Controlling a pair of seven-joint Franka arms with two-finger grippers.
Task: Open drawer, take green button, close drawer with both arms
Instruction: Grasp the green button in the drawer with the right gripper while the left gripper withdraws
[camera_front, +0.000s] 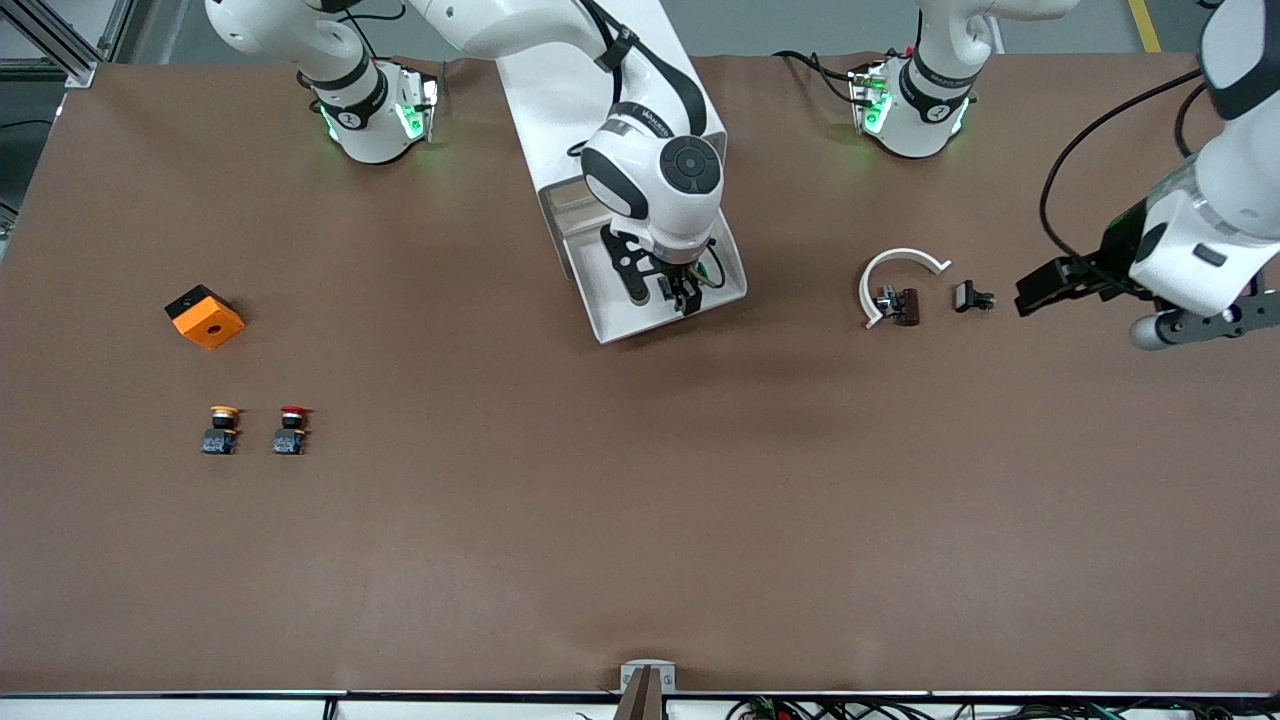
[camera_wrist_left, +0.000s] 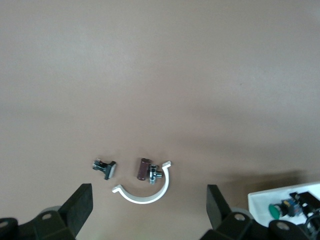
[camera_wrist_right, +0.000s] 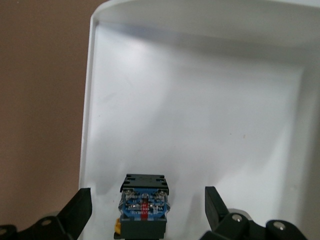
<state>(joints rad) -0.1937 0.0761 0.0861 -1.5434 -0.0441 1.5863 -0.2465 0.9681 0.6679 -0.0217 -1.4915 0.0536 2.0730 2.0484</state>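
Right gripper (camera_wrist_right: 145, 210) is hanging released inside the smooth white drawer (camera_wrist_right: 200, 125), fingers straddling the blue-based button (camera_wrist_right: 144, 207). Left gripper (camera_wrist_left: 148, 207) is moving released above a curved white clip (camera_wrist_left: 145, 190).

High front camera facing the arms, wrist cameras looking down, all sharing the drawer (camera_front: 640, 300).

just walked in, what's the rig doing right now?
The drawer is pulled open. The right gripper is down inside it, fingers open on either side of the button, not yet closed on it. The left gripper is moving, open, high over the table near a white curved clip.
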